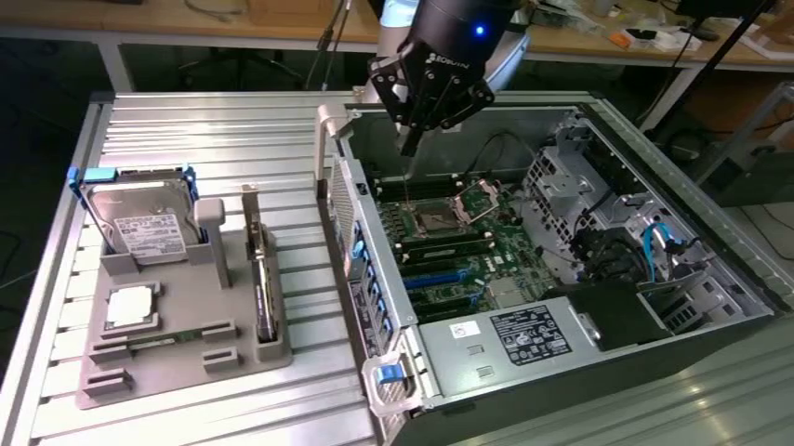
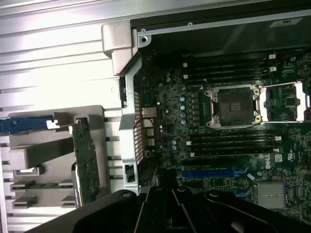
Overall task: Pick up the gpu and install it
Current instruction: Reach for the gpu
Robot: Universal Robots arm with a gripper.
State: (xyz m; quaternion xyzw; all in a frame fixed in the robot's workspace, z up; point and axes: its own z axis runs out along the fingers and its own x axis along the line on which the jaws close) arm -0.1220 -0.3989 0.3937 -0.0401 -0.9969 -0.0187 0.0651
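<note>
Your tabletop (image 1: pixel 186 130) carries a parts holder (image 1: pixel 186 367) on the exterior view's left and an open computer case (image 1: pixel 596 104) on the exterior view's right, near each other. In the holder, the hard drive (image 1: pixel 139 218) stands at the far end. The gpu (image 1: pixel 260 279) stands on edge in the slot along the side nearest the case. A processor chip (image 1: pixel 130 307) lies left of the gpu, and a memory stick (image 1: pixel 167 342) lies nearer the camera. Inside the case the motherboard (image 1: pixel 434 246) lies flat, with the power supply (image 1: pixel 522 334) at the near end. The end effector (image 1: pixel 407 149) hangs over the case's far end, above the motherboard and well apart from the gpu.
</note>
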